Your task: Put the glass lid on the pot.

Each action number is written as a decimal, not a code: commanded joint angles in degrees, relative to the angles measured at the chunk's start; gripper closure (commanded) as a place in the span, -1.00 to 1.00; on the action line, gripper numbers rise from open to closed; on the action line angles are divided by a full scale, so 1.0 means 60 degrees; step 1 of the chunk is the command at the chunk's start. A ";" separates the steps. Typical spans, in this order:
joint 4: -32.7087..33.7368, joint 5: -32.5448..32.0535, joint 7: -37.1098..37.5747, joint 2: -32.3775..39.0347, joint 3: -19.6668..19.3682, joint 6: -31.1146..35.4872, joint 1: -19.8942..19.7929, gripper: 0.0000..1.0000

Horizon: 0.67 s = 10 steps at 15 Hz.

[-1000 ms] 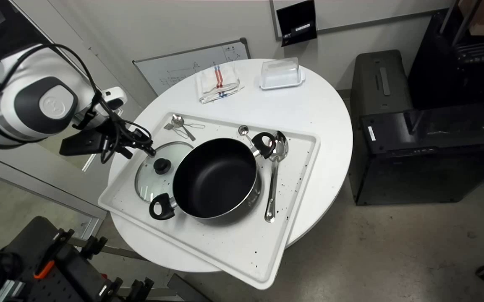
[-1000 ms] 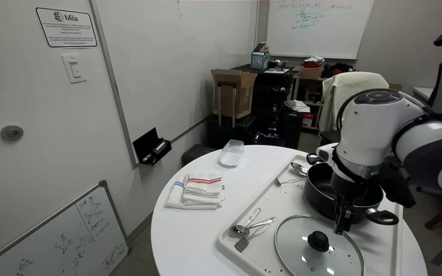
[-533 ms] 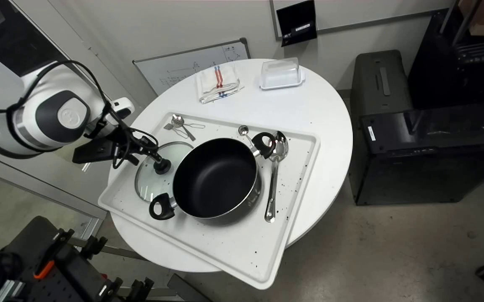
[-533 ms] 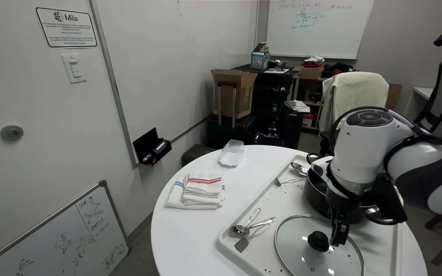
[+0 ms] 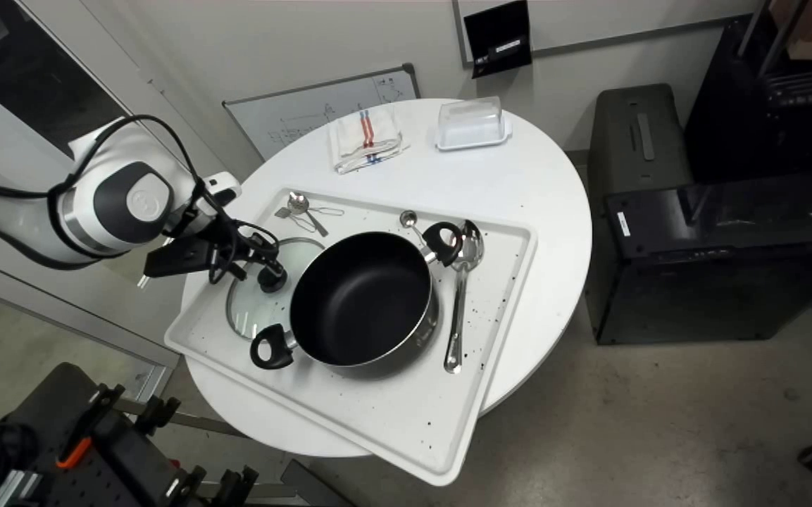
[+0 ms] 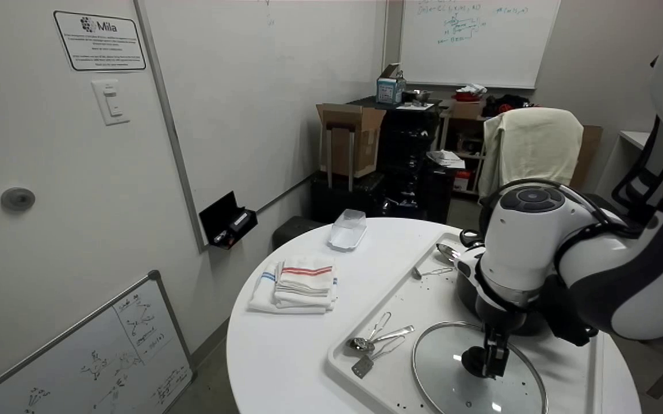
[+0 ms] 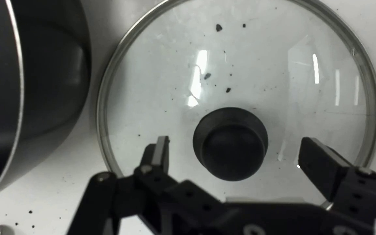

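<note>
The glass lid (image 5: 251, 310) lies flat on the tray beside the black pot (image 5: 363, 299), knob up. It also shows in an exterior view (image 6: 452, 385) and in the wrist view (image 7: 161, 81). My gripper (image 7: 235, 139) is open over the lid. Its fingers (image 7: 161, 153) stand apart on either side of the black knob (image 7: 233, 153), with a gap on both sides. In an exterior view the gripper (image 6: 493, 368) is at the knob and overlaps it. The pot is uncovered with a dark interior; its side shows in the wrist view (image 7: 54, 65). The arm hides much of it in an exterior view (image 6: 466, 293).
The white tray (image 5: 406, 429) sits on a round white table (image 5: 546, 211). A big metal spoon (image 5: 456, 310) lies beyond the pot. Small utensils (image 5: 300, 205) lie near the lid. Folded towels (image 5: 367, 137) and a clear-lidded dish (image 5: 472, 127) stand on the table. One pot handle (image 5: 272, 346) juts out close to the lid.
My gripper has moved down and across towards the lid, and is now at the knob. The lid and pot have not moved.
</note>
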 commanded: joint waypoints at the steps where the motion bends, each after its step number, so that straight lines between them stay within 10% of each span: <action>1: 0.0454 0.0266 -0.0305 0.0403 0.0105 0.0101 -0.0069 -1.00; 10: 0.0894 0.0429 -0.0324 0.0743 0.0216 -0.0072 -0.0172 -1.00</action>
